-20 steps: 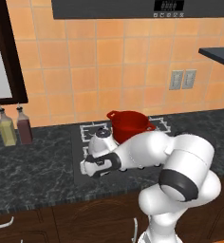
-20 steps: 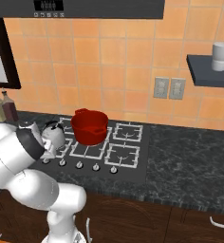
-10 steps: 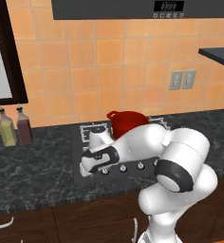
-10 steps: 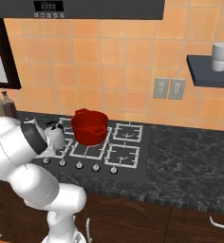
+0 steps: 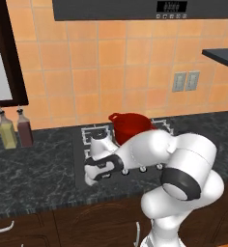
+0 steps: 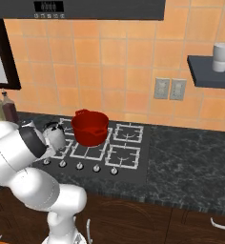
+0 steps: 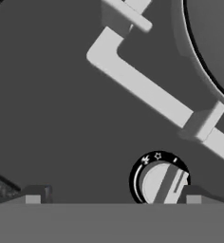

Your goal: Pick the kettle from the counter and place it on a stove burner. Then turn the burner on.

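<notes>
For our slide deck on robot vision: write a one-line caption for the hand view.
Open gripper hovering over the black cooktop, a round silver knob beside one fingertip and a pale-grey burner grate beyond.

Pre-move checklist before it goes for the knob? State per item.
1. Kettle seated on a stove burner: ok, it sits at the cooktop's left side beside the red pot.
2. Gripper empty: ok, nothing between the fingertips in the hand view.
3. Jaws open enough for a knob: ok, tips stand wide apart.
4. Knob lined up: not ok, it lies next to one fingertip, off centre.
5. Knob matches the kettle's burner: cannot tell.
6. Burner already lit: cannot tell, no flame visible.
</notes>
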